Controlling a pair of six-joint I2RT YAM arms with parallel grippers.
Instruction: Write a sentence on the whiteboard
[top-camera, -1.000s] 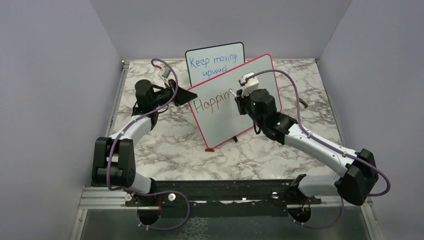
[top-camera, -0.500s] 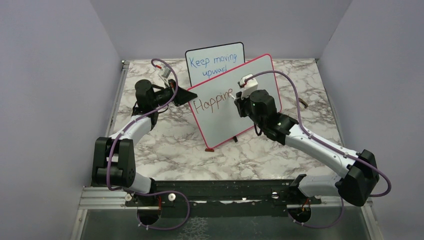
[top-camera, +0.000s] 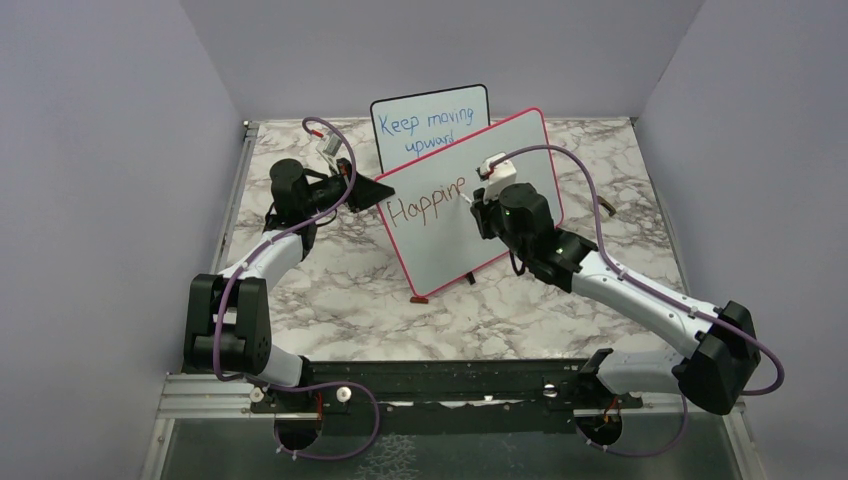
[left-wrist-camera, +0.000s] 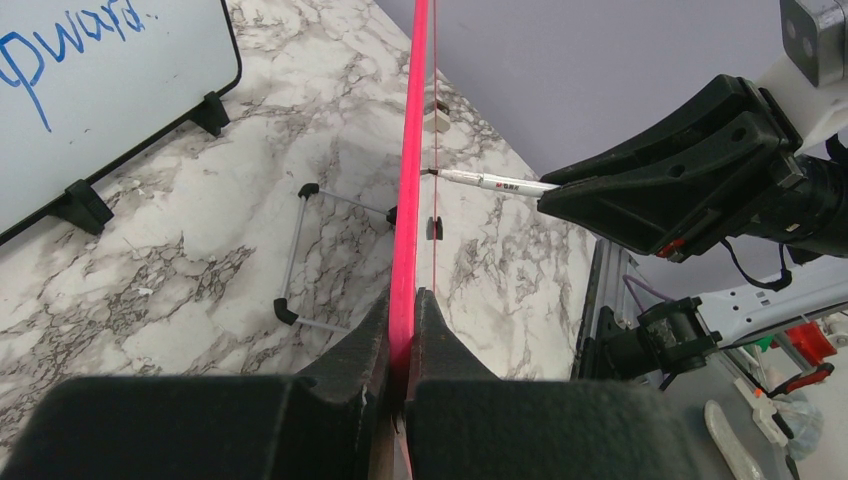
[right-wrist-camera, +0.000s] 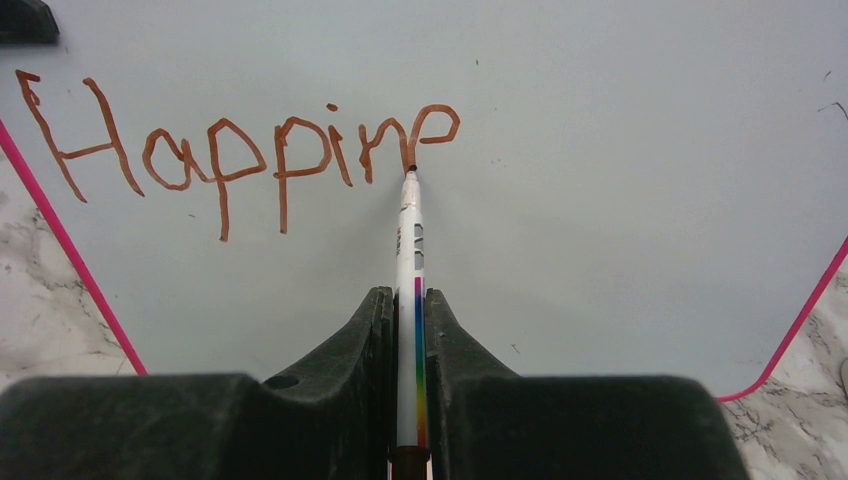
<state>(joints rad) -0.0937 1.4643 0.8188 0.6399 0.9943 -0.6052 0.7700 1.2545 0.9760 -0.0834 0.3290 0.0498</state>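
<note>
Two grips from above: pinches the left edge of the whiteboard (top-camera: 440, 250), propped on the table (top-camera: 330, 260), with the left gripper (top-camera: 380, 192); works at the end of the sentence (top-camera: 425, 203), "Happine", with the right gripper (top-camera: 478, 197). Left wrist: shows frame edge-on, marker (left-wrist-camera: 495, 183) meeting it square. Right wrist: clamps marker, long axis straight ahead, tip on the "e"; leaves bare board rightward, likely next.
</note>
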